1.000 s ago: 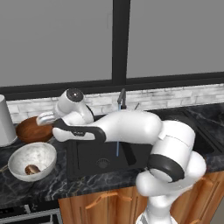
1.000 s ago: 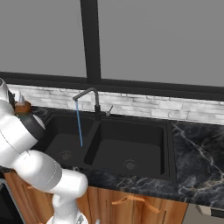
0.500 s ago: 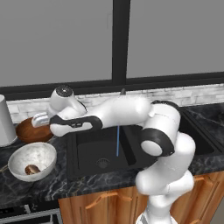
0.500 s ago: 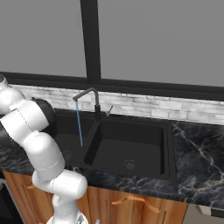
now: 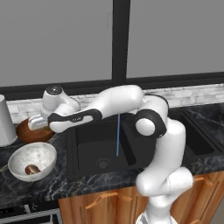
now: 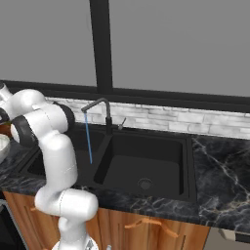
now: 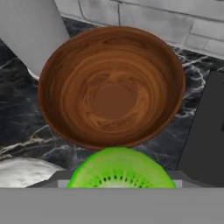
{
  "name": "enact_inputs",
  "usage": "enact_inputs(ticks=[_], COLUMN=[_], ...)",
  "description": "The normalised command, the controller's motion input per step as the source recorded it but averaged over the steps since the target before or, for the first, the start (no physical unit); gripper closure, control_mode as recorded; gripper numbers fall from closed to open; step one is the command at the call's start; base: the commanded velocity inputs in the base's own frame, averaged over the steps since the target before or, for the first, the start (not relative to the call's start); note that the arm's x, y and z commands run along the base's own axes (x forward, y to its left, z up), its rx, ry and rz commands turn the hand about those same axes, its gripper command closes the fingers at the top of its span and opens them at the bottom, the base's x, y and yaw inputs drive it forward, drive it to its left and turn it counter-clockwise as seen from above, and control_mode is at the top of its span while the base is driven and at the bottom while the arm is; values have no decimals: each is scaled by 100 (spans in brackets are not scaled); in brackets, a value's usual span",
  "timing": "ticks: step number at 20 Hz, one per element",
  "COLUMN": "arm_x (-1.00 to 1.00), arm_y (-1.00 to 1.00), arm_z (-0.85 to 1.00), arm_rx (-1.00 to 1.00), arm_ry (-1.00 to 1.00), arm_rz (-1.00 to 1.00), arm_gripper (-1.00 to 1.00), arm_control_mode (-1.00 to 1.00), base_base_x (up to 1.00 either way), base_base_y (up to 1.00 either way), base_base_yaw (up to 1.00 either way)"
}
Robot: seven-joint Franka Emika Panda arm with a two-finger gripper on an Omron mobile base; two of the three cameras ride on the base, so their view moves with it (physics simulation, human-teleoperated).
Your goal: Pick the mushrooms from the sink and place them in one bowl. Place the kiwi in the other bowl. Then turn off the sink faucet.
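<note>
Lowered slightly toward the wooden bowl [image 7: 111,85]; hand [image 5: 37,123] now hovering at its rim, clamped on the kiwi [image 7: 120,168]. Mushroom [image 5: 31,169] already in the white bowl [image 5: 43,151]. Next, probably: release, then faucet [image 6: 100,113], water running.

We reach our arm [image 5: 118,103] far left, wrist level, gripper [image 5: 36,123] closed around the kiwi [image 7: 121,168].
</note>
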Motion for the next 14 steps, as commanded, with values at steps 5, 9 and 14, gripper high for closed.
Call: enact_inputs(ticks=[5, 9, 14], arm_x=[9, 20, 30], arm_y=[1, 0, 0], arm_z=[-19, -19, -20], arm_rx=[-3, -2, 0], arm_ry=[5, 2, 0], arm_rz=[0, 0, 0], arm_gripper=[100, 100, 100], arm_control_mode=[-100, -100, -100], base_base_x=[0, 0, 0], base_base_y=[0, 0, 0], base_base_yaw=[0, 0, 0])
